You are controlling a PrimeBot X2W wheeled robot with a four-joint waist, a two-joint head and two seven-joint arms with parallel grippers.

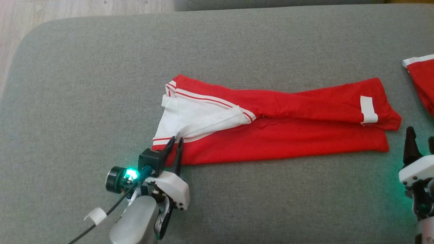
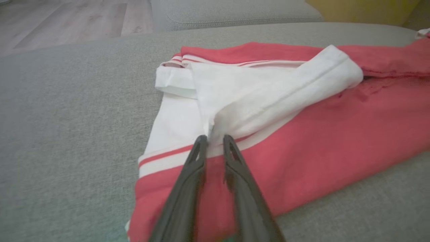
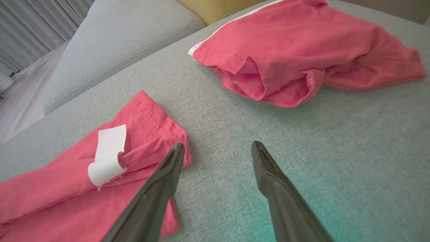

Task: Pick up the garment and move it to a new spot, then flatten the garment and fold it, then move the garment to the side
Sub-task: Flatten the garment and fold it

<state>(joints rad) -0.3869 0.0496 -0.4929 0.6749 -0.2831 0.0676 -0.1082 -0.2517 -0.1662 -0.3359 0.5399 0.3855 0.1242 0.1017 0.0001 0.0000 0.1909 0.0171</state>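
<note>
A red garment with a white, red-striped collar end lies folded into a long strip across the grey cushion. My left gripper sits at the collar end, and in the left wrist view its fingertips are nearly together, closing on a raised ridge of white fabric. My right gripper is open over bare cushion just right of the garment's hem. Its left fingertip is beside the hem corner. A white label sticks up near that hem.
A second red garment lies crumpled at the cushion's right edge, seen larger in the right wrist view. Wooden floor lies beyond the cushion's rounded far left corner. Another grey cushion stands behind.
</note>
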